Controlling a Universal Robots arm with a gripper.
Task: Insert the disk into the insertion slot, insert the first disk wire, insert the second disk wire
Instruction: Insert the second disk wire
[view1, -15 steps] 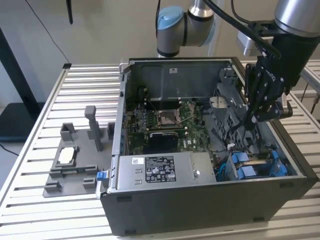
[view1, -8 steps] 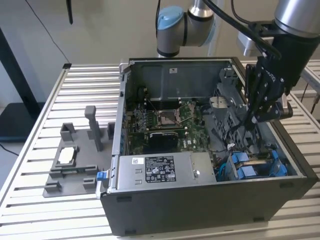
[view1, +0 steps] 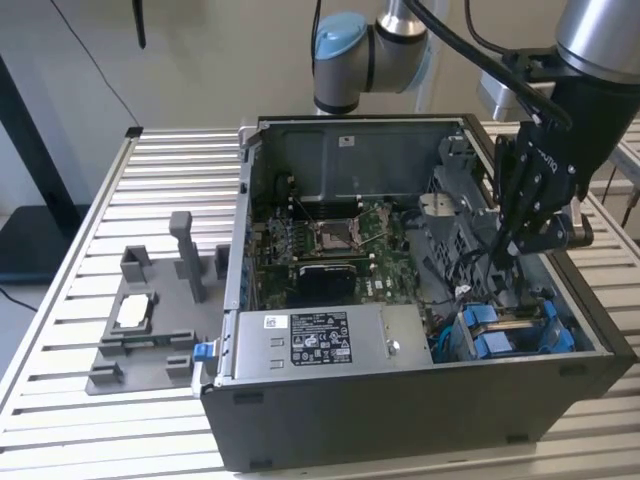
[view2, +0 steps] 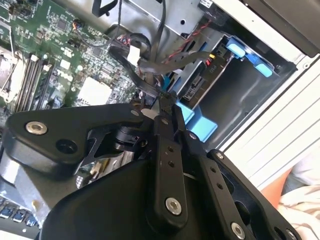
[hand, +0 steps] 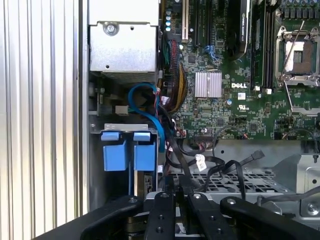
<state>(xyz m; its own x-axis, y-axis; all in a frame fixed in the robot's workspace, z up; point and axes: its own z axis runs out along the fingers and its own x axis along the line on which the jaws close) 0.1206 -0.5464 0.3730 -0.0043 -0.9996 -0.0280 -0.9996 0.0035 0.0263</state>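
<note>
The disk (view1: 482, 335) sits down in the insertion slot (view1: 448, 345) at the front corner of the PC case on the exterior view's right, its blue carrier tabs (hand: 122, 152) sticking out. My gripper (view1: 503, 262) hangs just above and behind it, among the cables. In the second wrist view the fingertips (view2: 165, 102) are closed together on a black disk wire (view2: 150, 70) close to the blue tab (view2: 199, 122) and the grey cage wall (view2: 235, 95). In the first wrist view the black wire (hand: 181, 165) runs down between the fingers (hand: 165, 200).
The motherboard (view1: 330, 240) with its open CPU socket (hand: 297, 55) fills the case middle. A silver power supply (view1: 320, 340) lies along the front. A blue cable (hand: 150, 107) and other wire bundles crowd the cage. A grey fixture (view1: 150, 320) stands outside on the slatted table.
</note>
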